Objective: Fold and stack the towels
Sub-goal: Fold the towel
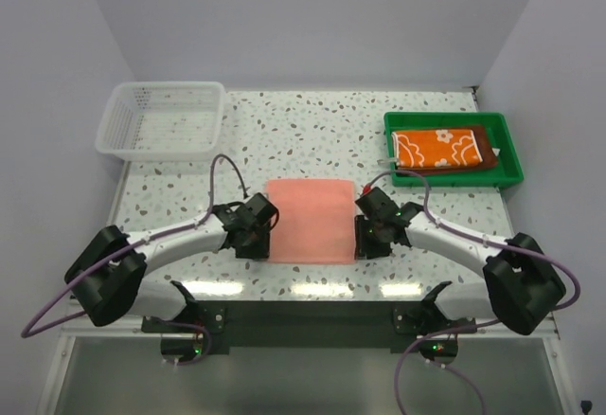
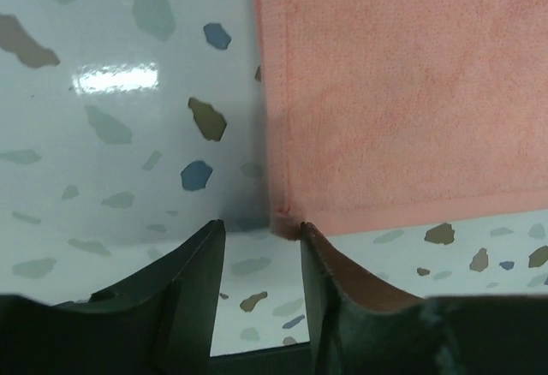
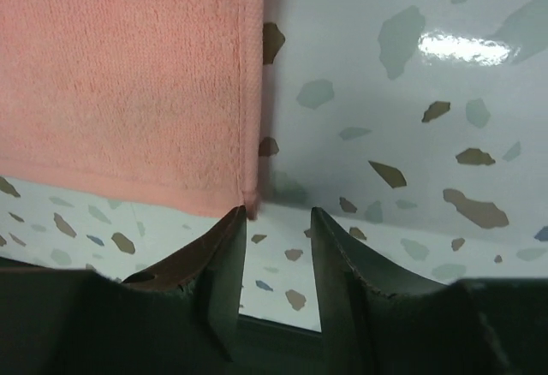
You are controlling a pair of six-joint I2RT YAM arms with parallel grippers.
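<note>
A salmon pink towel (image 1: 309, 220) lies spread flat on the table between my two grippers. My left gripper (image 1: 254, 243) is open at its near left corner. In the left wrist view the towel (image 2: 402, 92) has that corner against the tip of the right finger, and the gripper (image 2: 261, 229) holds nothing. My right gripper (image 1: 367, 241) is open at the near right corner. In the right wrist view the towel (image 3: 128, 75) ends at the left finger's tip of the gripper (image 3: 278, 214). An orange flowered towel (image 1: 437, 148) lies on a dark brown towel (image 1: 490, 150). No hot pink towel shows.
The green tray (image 1: 454, 181) holding the two folded towels stands at the back right. A white mesh basket (image 1: 161, 153) stands at the back left. The table is speckled white terrazzo (image 1: 303, 131), with its front edge just on the near side of both grippers.
</note>
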